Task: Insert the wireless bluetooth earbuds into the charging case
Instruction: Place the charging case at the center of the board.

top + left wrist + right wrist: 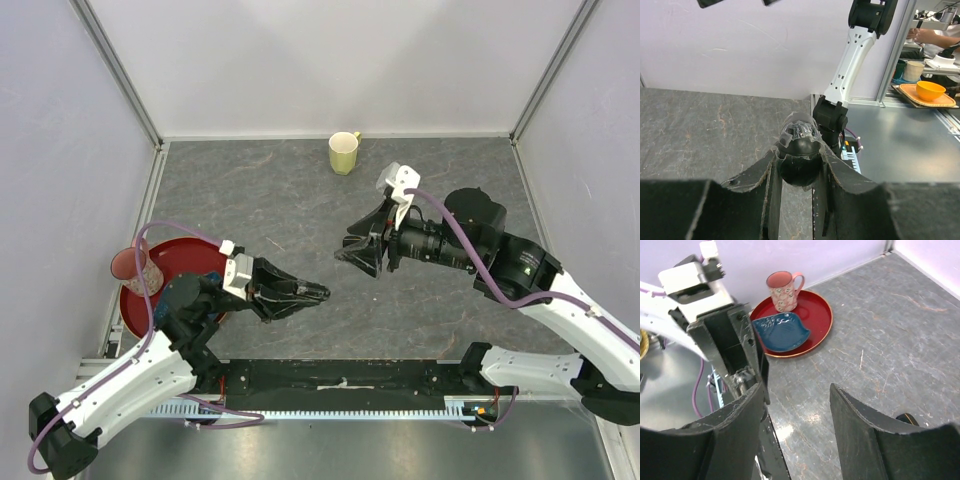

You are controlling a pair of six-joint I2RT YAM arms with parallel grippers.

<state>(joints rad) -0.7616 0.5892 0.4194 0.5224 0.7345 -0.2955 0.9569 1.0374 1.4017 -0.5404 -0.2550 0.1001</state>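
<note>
My left gripper (pixel 316 293) is shut on a black pebble-like charging case (pixel 799 159) and holds it above the table. In the left wrist view (pixel 800 152) the case sits between the two fingers, with a shiny part and clear film at its top. My right gripper (pixel 354 254) is open and empty, hovering just right of the left gripper and facing it. The right wrist view (pixel 795 402) shows its jaws wide apart over bare table. A small black item (pixel 905 418) peeks out behind the right finger; I cannot tell what it is. No earbud shows clearly.
A red tray (pixel 190 252) at the left edge holds a pink mug (pixel 132 266) and a blue leaf-shaped dish (pixel 780 331). A yellow mug (pixel 344 152) stands at the back centre. Walls close in the table on three sides.
</note>
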